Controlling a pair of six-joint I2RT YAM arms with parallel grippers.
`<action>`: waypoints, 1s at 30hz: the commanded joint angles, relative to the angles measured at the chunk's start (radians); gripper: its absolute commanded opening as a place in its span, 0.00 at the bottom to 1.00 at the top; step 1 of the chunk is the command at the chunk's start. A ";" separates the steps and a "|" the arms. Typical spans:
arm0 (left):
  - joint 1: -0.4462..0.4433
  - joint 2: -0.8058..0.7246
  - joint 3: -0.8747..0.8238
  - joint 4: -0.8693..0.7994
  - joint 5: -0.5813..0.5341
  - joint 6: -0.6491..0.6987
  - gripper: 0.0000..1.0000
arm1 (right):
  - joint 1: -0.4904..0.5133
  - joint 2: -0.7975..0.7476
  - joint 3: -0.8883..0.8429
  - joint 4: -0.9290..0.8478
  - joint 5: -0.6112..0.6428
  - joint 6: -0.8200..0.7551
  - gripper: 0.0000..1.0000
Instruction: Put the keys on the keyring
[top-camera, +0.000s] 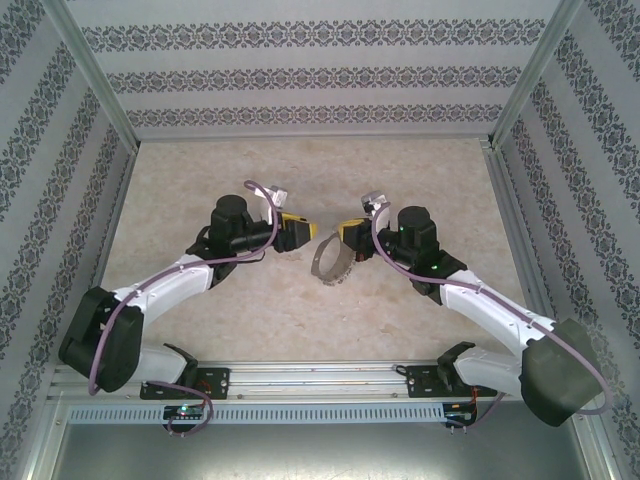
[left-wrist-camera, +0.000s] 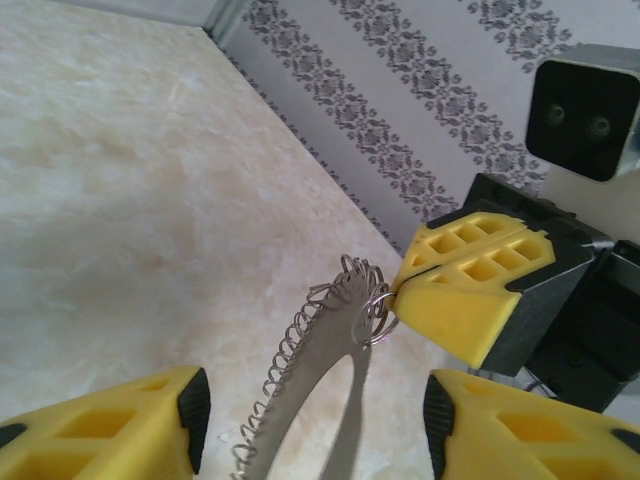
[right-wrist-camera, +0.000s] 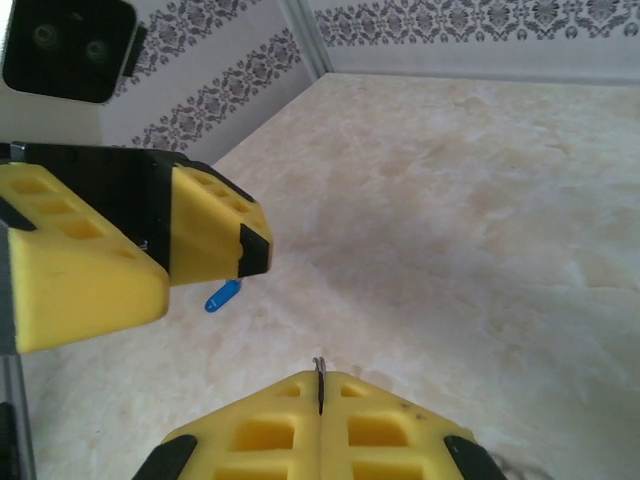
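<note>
right hand (right-wrist-camera: 320, 395) clenched on the top of the keyring (left-wrist-camera: 310, 370), holding it up off the desk (right-wrist-camera: 450, 200) between the arms. left hand (left-wrist-camera: 315, 410) released – fingers apart either side of the ring, not touching it. blue key (right-wrist-camera: 222, 296) just below a left fingertip – can't tell if it lies on the desk or hangs

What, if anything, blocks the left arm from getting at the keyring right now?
Probably nothing, so likely yes. The keyring is pinched at one end by the shut right tool, and its loop runs down between the open fingers of the left tool. No other object sits between them.
</note>
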 joint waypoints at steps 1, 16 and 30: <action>-0.015 0.016 0.021 0.133 0.086 -0.012 0.56 | -0.007 -0.002 -0.003 0.081 -0.070 0.017 0.00; -0.042 0.064 0.045 0.196 0.157 -0.038 0.41 | -0.007 -0.022 0.008 0.090 -0.106 0.046 0.00; -0.071 0.092 0.060 0.208 0.180 -0.037 0.41 | -0.007 -0.026 0.015 0.096 -0.107 0.056 0.00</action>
